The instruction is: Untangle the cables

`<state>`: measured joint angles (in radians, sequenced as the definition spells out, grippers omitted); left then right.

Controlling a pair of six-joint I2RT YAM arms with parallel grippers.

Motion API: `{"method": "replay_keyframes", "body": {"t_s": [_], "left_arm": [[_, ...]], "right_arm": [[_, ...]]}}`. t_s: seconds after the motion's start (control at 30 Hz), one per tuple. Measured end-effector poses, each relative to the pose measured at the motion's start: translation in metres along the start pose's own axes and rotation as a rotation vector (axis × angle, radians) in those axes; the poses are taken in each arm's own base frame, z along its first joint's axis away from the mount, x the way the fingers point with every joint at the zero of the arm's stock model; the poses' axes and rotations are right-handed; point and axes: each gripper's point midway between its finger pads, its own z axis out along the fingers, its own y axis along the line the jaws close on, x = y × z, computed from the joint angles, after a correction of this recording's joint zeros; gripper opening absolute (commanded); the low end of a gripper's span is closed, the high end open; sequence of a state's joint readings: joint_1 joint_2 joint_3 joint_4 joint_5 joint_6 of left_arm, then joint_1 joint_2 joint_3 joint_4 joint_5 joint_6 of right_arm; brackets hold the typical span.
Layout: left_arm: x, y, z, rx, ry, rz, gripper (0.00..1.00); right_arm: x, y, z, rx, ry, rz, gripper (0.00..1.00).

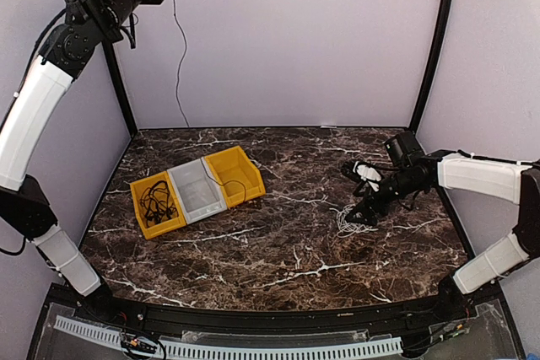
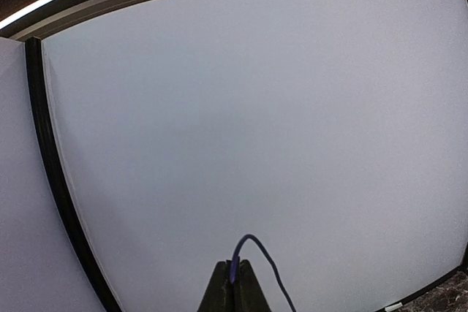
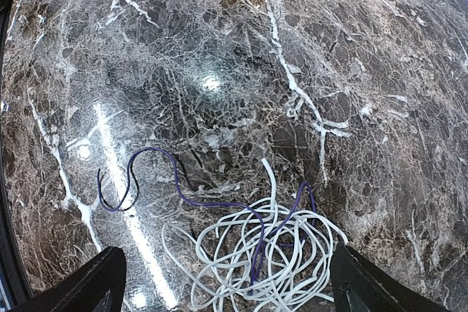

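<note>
My left hand (image 2: 234, 283) is pinched shut on a thin dark cable (image 2: 257, 250), raised high, the cord dangling toward the back of the table (image 1: 278, 250). My right hand (image 3: 228, 272) hangs wide open and empty just above the white coil (image 3: 219, 242), which has a purple cord (image 3: 212, 202) threaded through it. Next, I judge, I should pinch the purple strand alone and draw it free. I can read no writing.

wht cable (image 3: 241, 268), purple cable (image 3: 205, 202), yellow bins (image 1: 240, 176), brown-wht marbled table (image 1: 278, 250)

left tool (image 2: 234, 275) closed (aloft), right tool (image 3: 230, 283) wide
</note>
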<state>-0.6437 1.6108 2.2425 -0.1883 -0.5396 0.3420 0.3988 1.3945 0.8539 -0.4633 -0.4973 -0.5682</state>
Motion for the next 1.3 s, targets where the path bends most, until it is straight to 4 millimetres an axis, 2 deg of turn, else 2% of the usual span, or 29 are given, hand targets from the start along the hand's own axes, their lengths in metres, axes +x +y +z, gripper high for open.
{"method": "replay_keyframes", "body": {"t_s": [0.2,0.37,0.57,0.67,0.7,0.77,0.97,1.03,1.13,1.2,1.3], "left_arm": [[-0.003,0.001,-0.001,0.003,-0.011,-0.017,0.00],[-0.020,-0.006,-0.007,0.089,-0.059,-0.131,0.00],[-0.047,-0.022,-0.030,0.284,-0.109,-0.306,0.00],[-0.048,-0.037,-0.043,0.404,-0.094,-0.386,0.00],[-0.043,-0.044,-0.049,0.453,-0.080,-0.408,0.00],[-0.022,-0.062,-0.061,0.547,-0.023,-0.444,0.00],[0.068,-0.116,-0.079,0.716,0.211,-0.471,0.00],[0.090,-0.128,-0.082,0.745,0.281,-0.468,0.00],[0.105,-0.135,-0.087,0.770,0.334,-0.463,0.00],[0.111,-0.137,-0.090,0.780,0.354,-0.460,0.00],[0.124,-0.136,-0.097,0.776,0.394,-0.445,0.00]], "right_arm": [[0.001,0.000,0.001,-0.002,0.002,0.000,0.99],[0.001,0.000,0.001,-0.001,0.002,-0.002,0.99],[0.001,0.000,0.001,-0.002,0.004,-0.003,0.99],[0.001,0.000,0.001,-0.002,0.004,-0.007,0.99],[0.001,0.000,0.001,-0.003,0.004,-0.009,0.99],[0.002,0.000,0.001,-0.004,0.005,-0.012,0.99],[0.005,0.001,0.004,-0.015,0.013,-0.011,0.99],[0.006,0.003,0.005,-0.026,0.017,-0.006,0.99],[0.002,0.006,0.004,-0.047,0.006,-0.004,0.99],[-0.011,0.006,0.001,-0.046,-0.010,-0.023,0.99],[-0.042,0.006,-0.004,-0.030,-0.053,-0.091,0.98]]}}
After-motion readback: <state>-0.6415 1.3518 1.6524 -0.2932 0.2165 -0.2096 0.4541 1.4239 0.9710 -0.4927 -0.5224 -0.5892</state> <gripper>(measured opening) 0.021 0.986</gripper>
